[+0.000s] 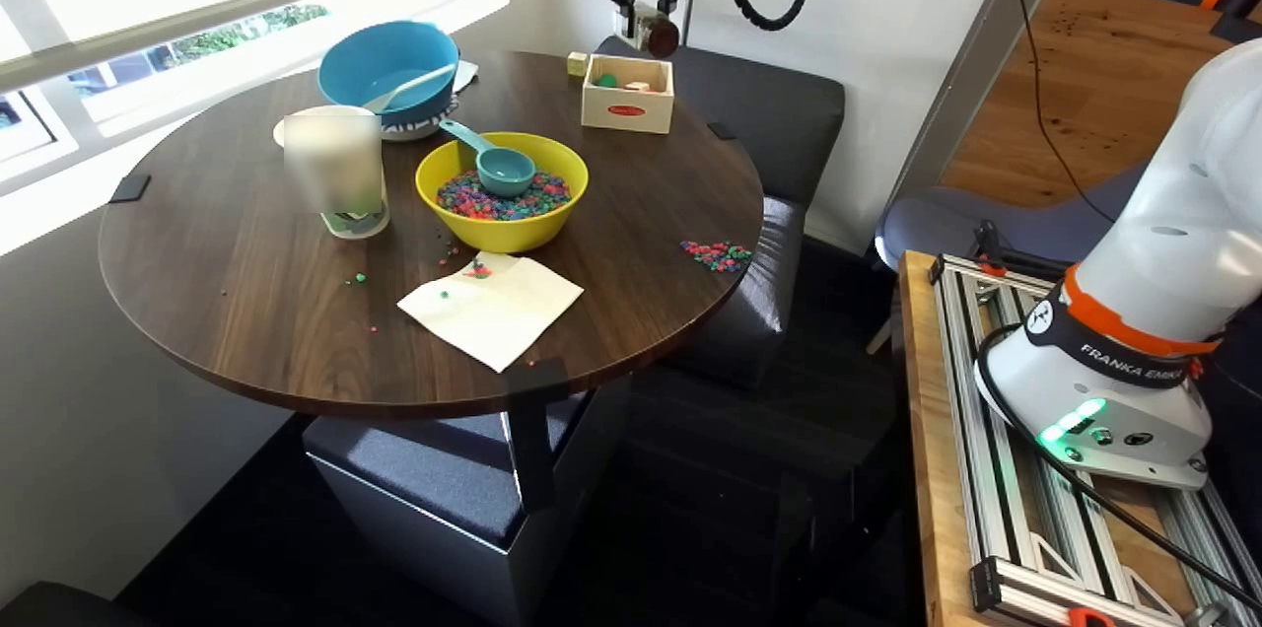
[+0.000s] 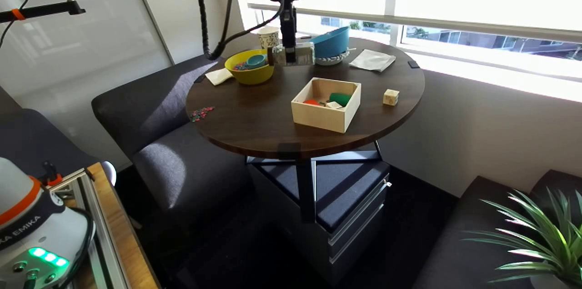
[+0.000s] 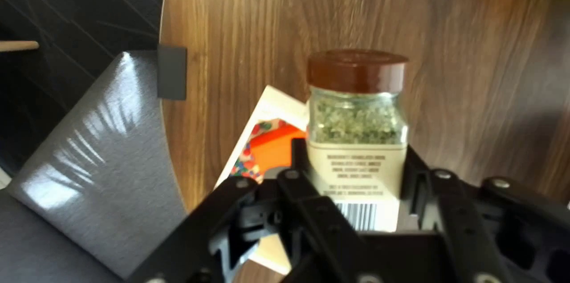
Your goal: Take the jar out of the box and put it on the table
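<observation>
I have the jar clamped between my jaws, above the surface and apart from the box.

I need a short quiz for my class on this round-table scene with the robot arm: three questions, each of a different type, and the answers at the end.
1. Fill in the colour: the turquoise scoop rests in the ____ bowl.

2. True or false: the gripper holds the jar clear of both the box and the table.

3. Multiple choice: what colour is the jar's lid?
a) blue
b) reddish brown
c) white

Key: 1. yellow; 2. true; 3. b
</observation>
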Action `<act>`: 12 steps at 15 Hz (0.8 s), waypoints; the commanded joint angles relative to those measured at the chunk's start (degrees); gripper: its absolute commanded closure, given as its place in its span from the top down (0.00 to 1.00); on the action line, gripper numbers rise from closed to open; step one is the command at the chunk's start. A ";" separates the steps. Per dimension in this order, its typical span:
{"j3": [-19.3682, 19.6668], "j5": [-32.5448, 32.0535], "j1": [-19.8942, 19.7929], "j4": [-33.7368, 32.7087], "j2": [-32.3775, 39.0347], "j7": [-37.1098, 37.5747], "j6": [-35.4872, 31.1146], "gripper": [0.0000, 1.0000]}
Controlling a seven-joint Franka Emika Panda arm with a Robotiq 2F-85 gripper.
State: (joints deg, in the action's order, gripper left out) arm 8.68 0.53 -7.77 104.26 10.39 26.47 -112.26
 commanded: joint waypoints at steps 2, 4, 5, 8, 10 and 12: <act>-3.94 2.56 3.43 9.77 -5.76 -8.30 -1.40 0.23; -5.83 2.86 4.99 9.92 -4.39 -11.76 -2.94 0.23; -6.48 2.85 5.59 9.53 -3.06 -12.66 -4.47 0.23; -6.65 5.34 5.34 10.27 -2.00 -14.44 -7.39 0.23; -6.39 7.27 4.92 11.23 -1.24 -14.62 -9.42 0.23; -5.70 7.31 4.38 12.25 -0.18 -14.10 -13.06 0.23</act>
State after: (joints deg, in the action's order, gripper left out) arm 2.16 5.79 -2.65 114.53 9.61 13.59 -121.13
